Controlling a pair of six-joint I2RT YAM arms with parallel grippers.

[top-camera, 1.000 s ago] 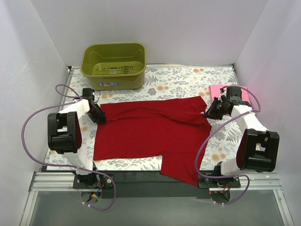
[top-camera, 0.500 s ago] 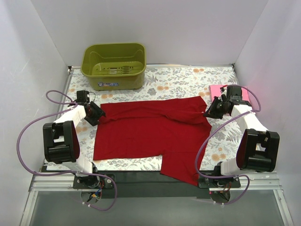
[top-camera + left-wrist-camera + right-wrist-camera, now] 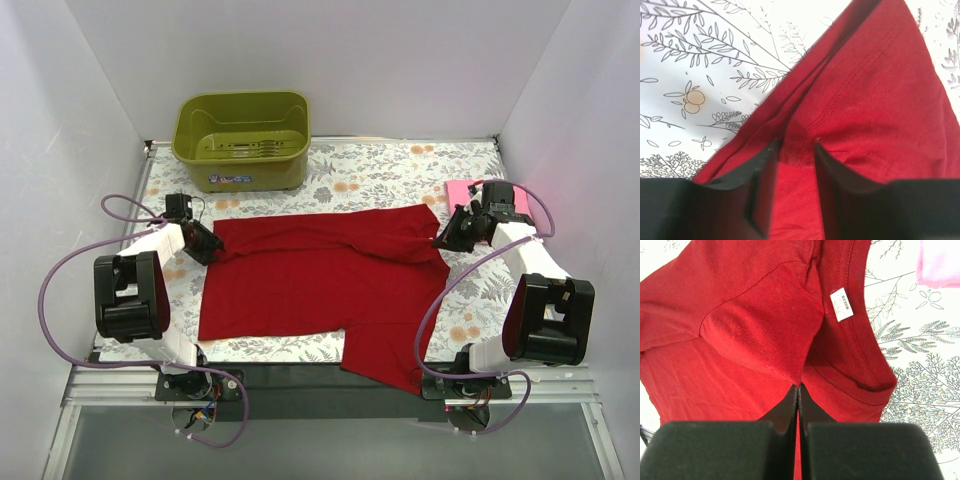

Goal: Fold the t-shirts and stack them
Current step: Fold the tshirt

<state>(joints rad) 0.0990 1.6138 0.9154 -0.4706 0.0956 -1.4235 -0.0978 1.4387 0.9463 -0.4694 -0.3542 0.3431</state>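
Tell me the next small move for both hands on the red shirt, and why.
Probably raise both hands together slightly to start folding the far edge nearward. The left hand is closing on the red t-shirt at its hem corner, the right hand is shut on cloth beside the collar, and the shirt lies flat between them.

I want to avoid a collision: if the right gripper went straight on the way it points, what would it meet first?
The red t-shirt: the right gripper pinches its edge, and more red cloth lies directly ahead. The pink t-shirt lies off to the side.
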